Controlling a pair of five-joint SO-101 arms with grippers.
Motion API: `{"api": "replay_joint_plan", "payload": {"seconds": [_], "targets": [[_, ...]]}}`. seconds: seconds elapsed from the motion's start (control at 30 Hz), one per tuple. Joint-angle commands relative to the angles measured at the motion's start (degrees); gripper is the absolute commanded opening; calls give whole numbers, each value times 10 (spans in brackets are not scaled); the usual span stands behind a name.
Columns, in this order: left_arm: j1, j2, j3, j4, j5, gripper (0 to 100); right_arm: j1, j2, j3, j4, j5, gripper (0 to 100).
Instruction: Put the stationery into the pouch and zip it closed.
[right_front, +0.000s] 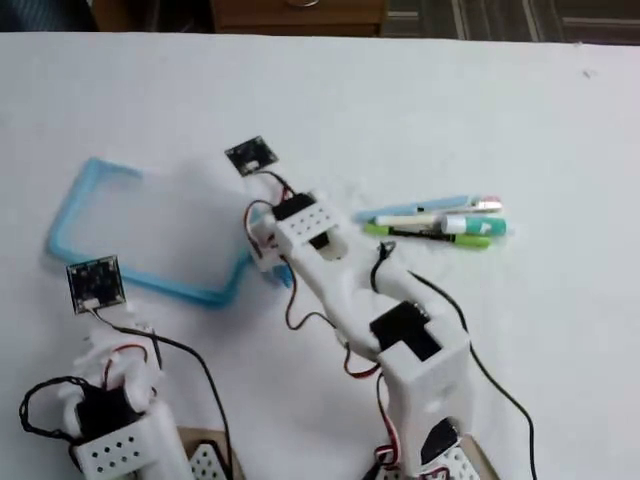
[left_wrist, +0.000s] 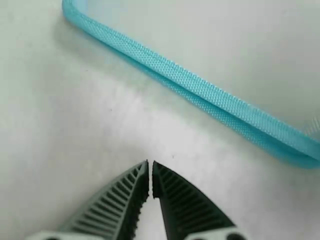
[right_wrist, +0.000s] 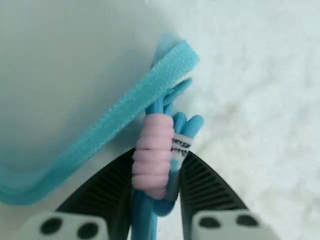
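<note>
The pouch (right_front: 150, 225) is translucent with a blue woven edge (left_wrist: 200, 90) and lies flat at the table's left. The stationery, several pens (right_front: 435, 222) in blue, white and green, lies in a bundle on the table to the right of the pouch, outside it. My right gripper (right_wrist: 152, 187) sits at the pouch's near right corner (right_front: 275, 265), shut on the pink zipper pull (right_wrist: 152, 155) with its blue cord. My left gripper (left_wrist: 150, 172) is shut and holds nothing, hovering over bare table just short of the pouch's near edge.
The white table (right_front: 400, 110) has open room beyond the pouch and pens. The right arm's body (right_front: 400, 340) stretches from the front edge toward the pouch corner. The left arm (right_front: 120, 420) stands at the front left. Loose cables trail beside both arms.
</note>
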Motion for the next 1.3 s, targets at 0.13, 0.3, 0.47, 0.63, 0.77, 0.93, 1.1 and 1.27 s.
{"api": "replay_joint_plan", "payload": {"seconds": [0.13, 0.3, 0.47, 0.63, 0.77, 0.93, 1.1, 1.27], "targets": [[-3, -6, -2, -6, -4, 46, 7, -22, -25, 110, 61, 238], [-3, -6, -2, -6, -4, 46, 7, -22, -69, 166, 62, 367], [-3, -6, -2, -5, -4, 46, 5, -20, -142, 202, 62, 351], [-3, -6, -2, -4, -4, 46, 3, -1, -187, 199, 62, 351], [-3, -6, -2, -4, -4, 46, -15, 24, -200, 233, 64, 351], [-3, -6, -2, -4, -4, 46, -44, -8, -221, 359, 114, 351], [-3, -6, -2, -4, -4, 46, -43, -52, -267, 414, 121, 351], [-3, -6, -2, -4, -4, 46, -58, -54, -324, 414, 90, 351]]}}
